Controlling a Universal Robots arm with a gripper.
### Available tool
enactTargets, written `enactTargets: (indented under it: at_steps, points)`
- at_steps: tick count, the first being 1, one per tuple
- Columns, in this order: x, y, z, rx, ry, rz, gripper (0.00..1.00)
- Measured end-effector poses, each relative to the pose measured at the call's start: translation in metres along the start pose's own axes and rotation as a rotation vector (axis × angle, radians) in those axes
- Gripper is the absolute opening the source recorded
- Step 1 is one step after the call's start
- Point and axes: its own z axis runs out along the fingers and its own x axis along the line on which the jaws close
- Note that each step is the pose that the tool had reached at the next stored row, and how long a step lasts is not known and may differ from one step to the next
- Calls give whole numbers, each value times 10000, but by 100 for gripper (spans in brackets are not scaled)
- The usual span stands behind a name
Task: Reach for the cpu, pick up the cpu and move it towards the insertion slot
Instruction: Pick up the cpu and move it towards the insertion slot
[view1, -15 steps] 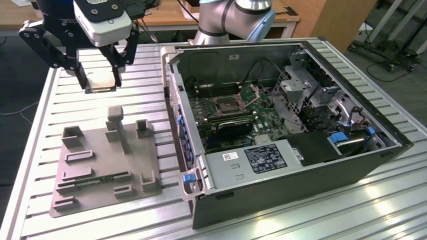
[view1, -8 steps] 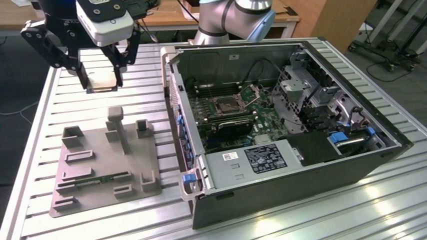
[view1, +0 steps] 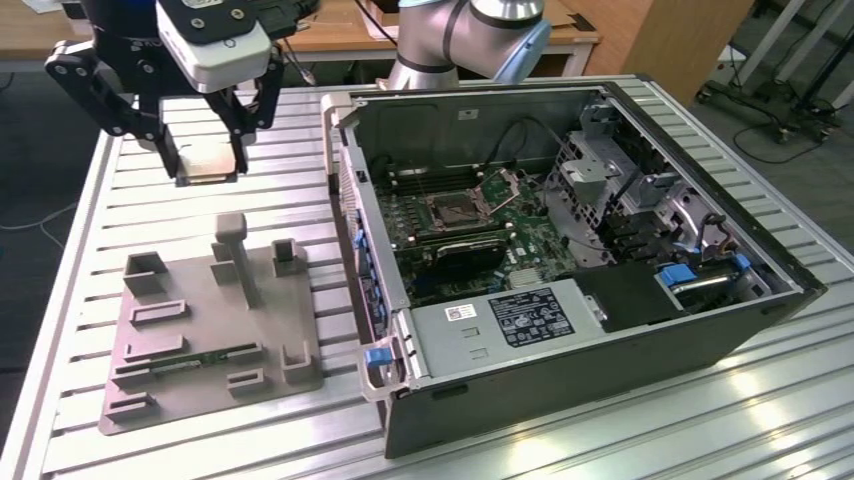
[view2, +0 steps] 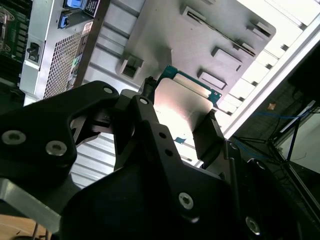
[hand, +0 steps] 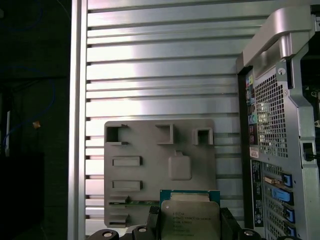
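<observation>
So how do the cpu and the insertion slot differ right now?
Place: the cpu is clamped in the hand over the slatted table, outside the case; the insertion slot sits on the green board inside it. Look: the cpu shows a pale metal top; the slot has a dark centre in a silver frame. State: the cpu is held; the slot lies open, its plate hinged up. Both are square.

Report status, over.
Gripper shut on cpu, raised over table. Slot apart, beyond case wall. Nothing else between.
</observation>
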Motion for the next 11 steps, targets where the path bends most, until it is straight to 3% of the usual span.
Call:
enactTargets:
  at_steps: [11]
  points:
    - [-27, 1, 0, 0, 1, 0, 55]
